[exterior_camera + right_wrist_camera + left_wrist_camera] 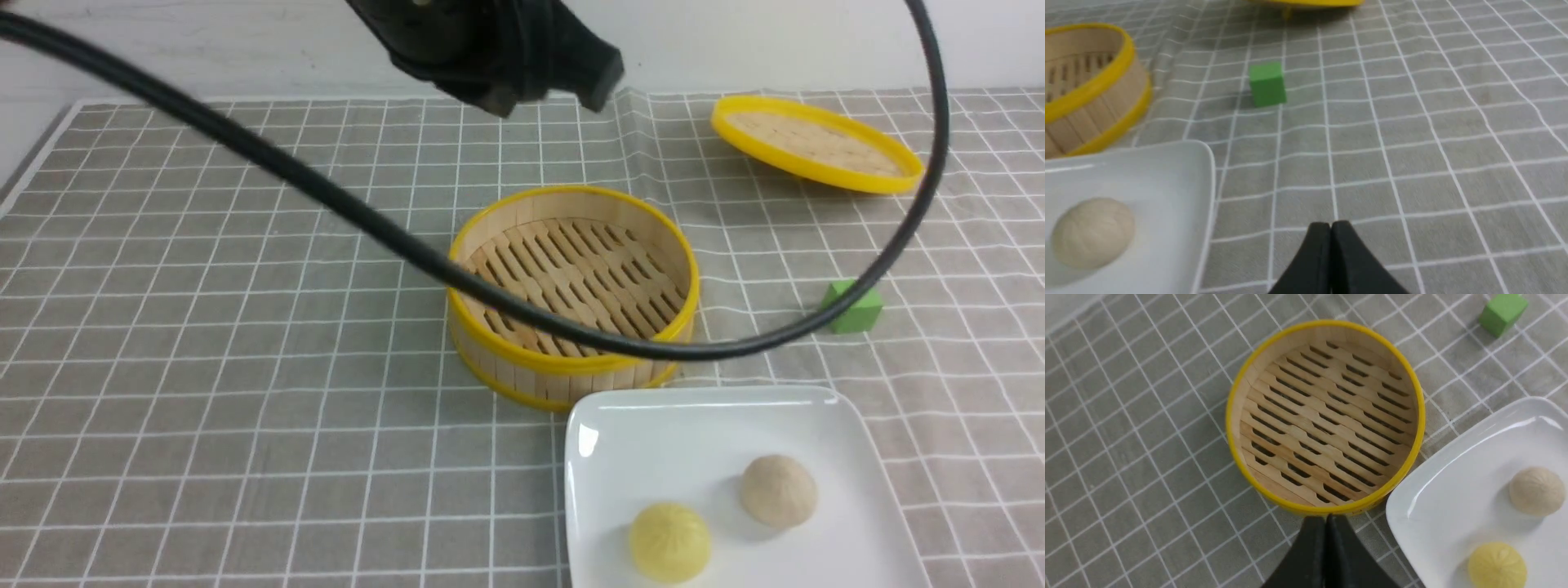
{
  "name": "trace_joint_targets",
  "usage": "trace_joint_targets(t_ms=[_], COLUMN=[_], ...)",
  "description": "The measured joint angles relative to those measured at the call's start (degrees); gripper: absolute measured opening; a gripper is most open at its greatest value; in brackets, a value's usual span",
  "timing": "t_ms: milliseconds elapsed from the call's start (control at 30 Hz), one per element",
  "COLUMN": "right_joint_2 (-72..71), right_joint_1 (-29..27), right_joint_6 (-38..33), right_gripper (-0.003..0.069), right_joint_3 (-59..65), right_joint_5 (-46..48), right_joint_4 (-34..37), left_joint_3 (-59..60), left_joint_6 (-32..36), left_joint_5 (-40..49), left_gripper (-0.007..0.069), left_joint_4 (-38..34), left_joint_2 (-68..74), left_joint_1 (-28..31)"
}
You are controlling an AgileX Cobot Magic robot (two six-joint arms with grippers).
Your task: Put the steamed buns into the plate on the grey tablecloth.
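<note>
Two steamed buns lie in the white square plate (702,425) on the grey tablecloth (204,367): a pale yellow bun (669,542) near the front and a beige bun (779,490) behind it to the right. The left wrist view shows the plate (1445,482) with both the beige bun (1537,491) and the yellow bun (1497,566). My left gripper (1326,517) is shut and empty, raised over the near rim of the steamer. Right of the plate (1167,175), past the beige bun (1093,232), my right gripper (1330,225) hangs over bare cloth, shut and empty.
An empty yellow-rimmed bamboo steamer basket (571,290) stands just behind the plate. Its lid (816,143) lies at the back right. A green cube (853,306) sits right of the steamer. A black cable (343,204) and arm housing (498,49) cross the front view.
</note>
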Motion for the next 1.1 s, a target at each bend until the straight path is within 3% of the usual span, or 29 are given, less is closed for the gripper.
trace_joint_targets(t_ms=[167,400,533,667,733,767,800,833,933,1000,1033,1100], right_joint_2=[0.0,0.0,0.0,0.0,0.0,0.0,0.0,0.0,0.0,0.0,0.0,0.0], right_joint_1=[-3.4,-3.7,-3.7,-3.7,-3.7,-3.7,-3.7,-3.7,-3.7,-3.7,-3.7,-3.7], right_joint_6=[0.1,0.1,0.1,0.1,0.1,0.1,0.1,0.1,0.1,0.1,0.1,0.1], right_gripper=[0.0019,0.0027,0.0033,0.0038,0.0042,0.0043,0.0045,0.0045,0.0051,0.0054,0.0057,0.0060], right_joint_3=[1.5,1.7,1.7,1.7,1.7,1.7,1.7,1.7,1.7,1.7,1.7,1.7], right_joint_5=[-3.2,-3.6,-3.6,-3.6,-3.6,-3.6,-3.6,-3.6,-3.7,-3.7,-3.8,-3.8], right_joint_4=[-0.3,-0.2,-0.1,-0.1,-0.1,-0.1,-0.1,-0.1,-0.1,-0.1,-0.1,-0.1], left_joint_3=[-0.1,1.0,9.8,26.9,41.4,42.6,51.8,55.1,69.0,73.7,78.0,80.6], left_joint_6=[0.0,-1.5,-4.9,-9.8,-13.6,-14.0,-17.2,-18.4,-23.7,-25.5,-27.6,-28.6], left_joint_5=[0.1,0.1,0.1,-0.5,-8.0,-8.9,-18.1,-22.0,-42.5,-48.4,-59.1,-63.8], left_gripper=[0.0019,0.0019,0.0019,0.0019,0.0019,0.0019,0.0020,0.0020,0.0020,0.0022,0.0024,0.0026], left_joint_4=[1.4,2.9,3.8,4.2,4.2,4.2,5.0,5.7,12.7,16.6,21.2,23.6], left_joint_2=[-9.8,-20.8,-29.2,-40.2,-47.0,-47.6,-51.7,-53.1,-58.6,-60.6,-62.2,-63.0], left_joint_1=[0.0,0.0,0.0,0.0,0.0,0.0,0.0,0.0,0.0,0.0,0.0,0.0])
